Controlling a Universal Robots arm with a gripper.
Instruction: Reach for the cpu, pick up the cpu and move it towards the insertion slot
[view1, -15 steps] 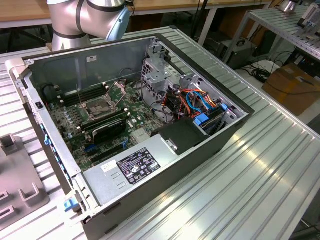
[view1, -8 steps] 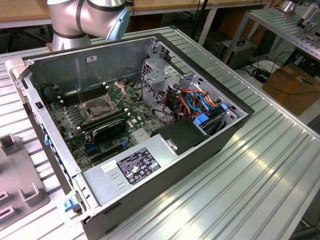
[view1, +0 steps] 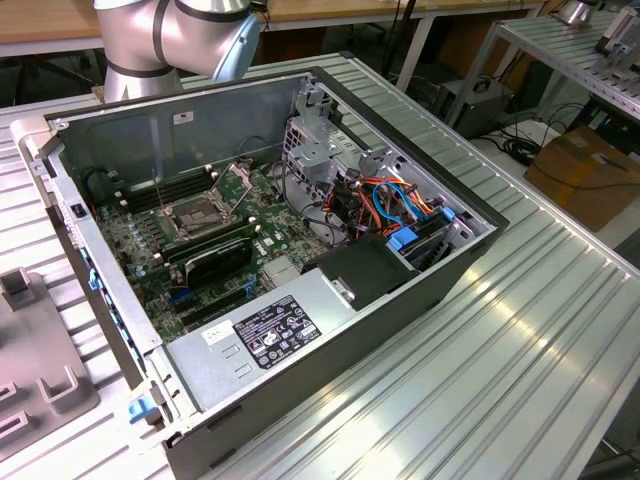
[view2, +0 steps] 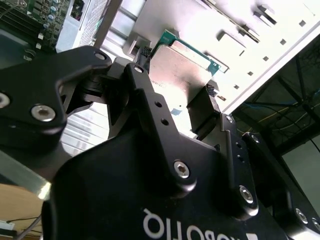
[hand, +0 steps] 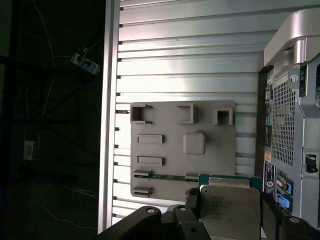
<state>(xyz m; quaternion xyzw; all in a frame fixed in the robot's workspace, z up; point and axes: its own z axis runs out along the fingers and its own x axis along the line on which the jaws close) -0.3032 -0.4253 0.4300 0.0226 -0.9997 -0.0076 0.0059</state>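
Gripper (view2: 176, 85) pinches the cpu (view2: 175, 67) by two opposite edges, one of the fingers (view2: 142, 82) on each side. Silvery face is exposed and the green board edge shows on the far side. The edge grip is judged to keep the pads off the chip's faces and hold it square for seating.

In the first wrist view the cpu (hand: 230, 212) is held in the air over an edge of the grey fixture tray (hand: 165, 120), apart from it. The pick-up looks done. The tray lies on the ribbed aluminium table (hand: 190, 60), just beside the rear panel of the computer case (hand: 292, 125), so the chip is outside the case.

In the exterior view the arm (view1: 170, 35) stands past the case's far corner. The insertion slot (view1: 200, 213) sits on the motherboard (view1: 150, 240) inside. Its frame plate looks lifted and the dark centre is bare, so it is judged ready to receive. Chip is well apart from the slot.
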